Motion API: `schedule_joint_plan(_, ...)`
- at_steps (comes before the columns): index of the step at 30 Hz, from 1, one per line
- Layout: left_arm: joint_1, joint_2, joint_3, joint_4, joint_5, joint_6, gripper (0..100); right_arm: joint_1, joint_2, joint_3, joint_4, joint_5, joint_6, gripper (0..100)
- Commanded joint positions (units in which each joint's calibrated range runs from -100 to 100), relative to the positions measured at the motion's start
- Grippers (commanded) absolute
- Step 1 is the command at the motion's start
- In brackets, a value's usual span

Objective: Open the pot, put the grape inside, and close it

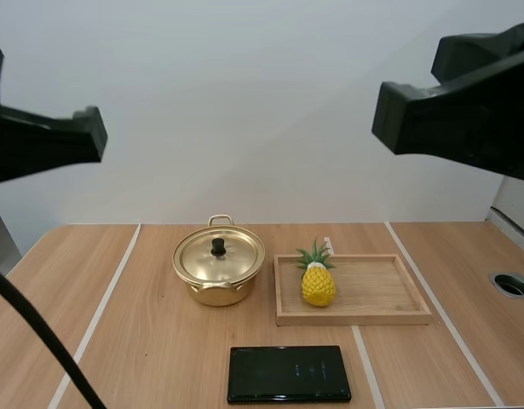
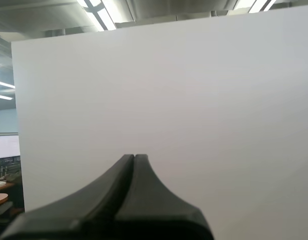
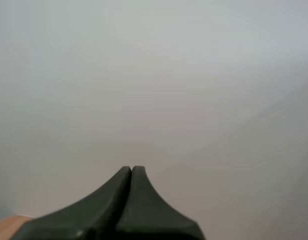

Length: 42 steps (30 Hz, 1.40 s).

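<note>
None of the three steps is done, as far as I can judge. The lid (image 1: 219,256) sits on the gold pot (image 1: 217,288) mid-surface (image 1: 142,341), and the fruit just right of it, at the left end of the wooden tray (image 1: 381,294), is a toy pineapple (image 1: 318,283) rather than a grape. My left gripper (image 2: 134,156) and right gripper (image 3: 131,168) are both clenched on nothing. No brand reads; faint marks on the black slab (image 1: 287,373) at the near edge are too small to tell.
</note>
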Motion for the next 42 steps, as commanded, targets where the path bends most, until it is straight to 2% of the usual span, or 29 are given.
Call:
schedule_joint_plan(1,0.44,-0.6,2.2,-2.1,1.0,1.0,0,-0.2,-0.9,0.7,0.0,2.2,0.4,0)
schedule_joint_plan(7,0.53,-1.1,5.8,-2.1,1.6,1.0,0,-0.2,-3.3,5.5,-3.0,6.6,0.7,0)
schedule_joint_plan(9,0.53,-1.1,7.1,-2.0,3.4,1.1,0,-0.2,-3.3,6.3,-4.9,8.5,3.0,0)
schedule_joint_plan(16,0.53,-1.1,13.2,-2.1,-1.3,1.0,0,-0.2,-3.3,8.8,-5.9,4.0,4.1,0)
schedule_joint_plan(22,0.53,-1.1,18.5,-2.1,-14.8,1.0,0,-0.2,-3.3,16.1,-8.2,-13.6,3.4,0)
schedule_joint_plan(24,0.53,-1.1,20.8,-2.0,-22.2,1.0,0,-0.2,-3.3,21.0,-10.0,-21.1,3.4,0)
schedule_joint_plan(30,0.53,-0.3,27.9,1.7,-32.5,1.0,0,-0.2,-2.7,38.8,-13.1,-41.2,3.4,0)
schedule_joint_plan(35,0.53,1.4,35.1,5.3,-34.7,1.0,0,-0.2,-1.8,51.2,-12.5,-57.5,3.2,0)
schedule_joint_plan(38,0.53,1.2,37.8,6.0,-29.7,1.0,0,-0.2,-1.8,55.3,-13.8,-58.5,3.2,0)
schedule_joint_plan(42,0.53,1.2,37.9,5.6,-25.2,1.0,0,-0.2,-1.8,56.1,-14.4,-57.7,3.2,0)
